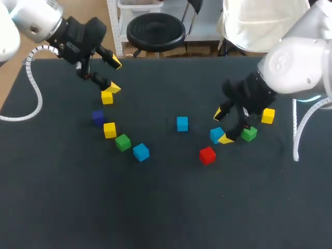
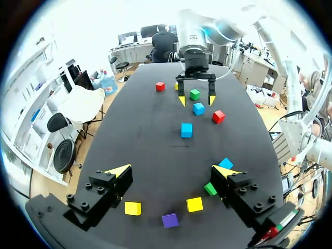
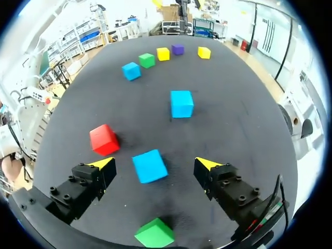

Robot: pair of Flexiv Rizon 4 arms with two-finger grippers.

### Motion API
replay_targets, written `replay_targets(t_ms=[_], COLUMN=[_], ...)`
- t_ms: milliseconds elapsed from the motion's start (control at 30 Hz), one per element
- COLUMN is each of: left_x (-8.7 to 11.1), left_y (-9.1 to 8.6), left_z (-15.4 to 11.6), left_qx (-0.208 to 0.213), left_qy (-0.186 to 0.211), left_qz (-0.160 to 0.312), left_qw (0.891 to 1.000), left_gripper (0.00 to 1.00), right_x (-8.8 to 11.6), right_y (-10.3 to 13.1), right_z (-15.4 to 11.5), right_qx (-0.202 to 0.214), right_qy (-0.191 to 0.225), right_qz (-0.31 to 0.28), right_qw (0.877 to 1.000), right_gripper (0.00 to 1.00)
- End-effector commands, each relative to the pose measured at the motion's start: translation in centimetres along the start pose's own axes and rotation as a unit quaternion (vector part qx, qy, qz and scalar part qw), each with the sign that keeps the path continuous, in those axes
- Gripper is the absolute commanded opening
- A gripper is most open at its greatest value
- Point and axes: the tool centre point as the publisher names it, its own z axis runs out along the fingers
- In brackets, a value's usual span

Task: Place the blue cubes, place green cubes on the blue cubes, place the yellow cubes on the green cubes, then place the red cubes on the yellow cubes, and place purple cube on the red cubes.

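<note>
My right gripper (image 1: 222, 126) (image 3: 154, 165) stands open over a blue cube (image 1: 216, 134) (image 3: 149, 166), which lies on the table between its fingers without touching them. A green cube (image 1: 249, 134) (image 3: 154, 233) sits just behind that gripper, and a red cube (image 1: 207, 155) (image 3: 104, 139) lies beside it. Another blue cube (image 1: 182, 123) (image 3: 181, 103) lies ahead of it near the table's middle. My left gripper (image 1: 114, 76) (image 2: 170, 171) hangs open and empty above a yellow cube (image 1: 107, 97) (image 2: 133, 208) at the far left. Near it lie a purple cube (image 1: 98, 116), a yellow cube (image 1: 109, 129), a green cube (image 1: 123, 142) and a blue cube (image 1: 140, 151).
A yellow cube (image 1: 267, 115) rests by my right arm. The left wrist view shows a second red cube (image 2: 160, 86) beyond the right gripper; my right arm hides it in the head view. The dark table (image 1: 166, 207) has open room along its near side.
</note>
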Motion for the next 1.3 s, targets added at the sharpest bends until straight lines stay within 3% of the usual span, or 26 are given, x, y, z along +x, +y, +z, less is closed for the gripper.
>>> replay_targets(t_ms=[33,167,267,500,700,800,867,933,1067,1300], left_x=[-0.1,-0.1,-0.1,-0.1,-0.1,-0.1,-0.1,-0.1,-0.1,-0.1], left_y=[0.0,0.0,0.0,0.0,0.0,0.0,0.0,0.0,0.0,0.0], left_z=[0.0,0.0,0.0,0.0,0.0,0.0,0.0,0.0,0.0,0.0], left_qx=[0.0,0.0,0.0,0.0,0.0,0.0,0.0,0.0,0.0,0.0], left_qy=[0.002,0.002,0.002,0.002,0.002,0.002,0.002,0.002,0.002,0.002], left_qz=[-0.001,-0.001,-0.001,-0.001,-0.001,-0.001,-0.001,-0.001,-0.001,-0.001], left_qw=[1.0,1.0,1.0,1.0,1.0,1.0,1.0,1.0,1.0,1.0], left_gripper=[1.0,1.0,1.0,1.0,1.0,1.0,1.0,1.0,1.0,1.0], right_x=[0.8,1.4,1.4,0.8,0.4,0.1,0.0,0.1,0.1,0.4], right_y=[0.7,0.5,0.3,-0.4,-1.1,-1.2,-1.2,-1.2,-1.1,-0.9], right_z=[-0.1,-0.2,-0.2,0.4,0.5,0.6,0.7,0.9,1.3,1.3], right_qx=[0.007,0.005,0.003,-0.009,-0.017,-0.021,-0.025,-0.029,-0.035,-0.03], right_qy=[-0.019,-0.019,-0.019,-0.018,-0.018,-0.017,-0.015,-0.014,-0.011,-0.011], right_qz=[-0.025,-0.032,-0.036,-0.062,-0.084,-0.09,-0.093,-0.094,-0.093,-0.083], right_qw=[0.999,0.999,0.999,0.998,0.996,0.996,0.995,0.995,0.995,0.996], right_gripper=[1.0,1.0,0.89,0.94,0.9,0.82,0.7,0.49,0.42,0.45])
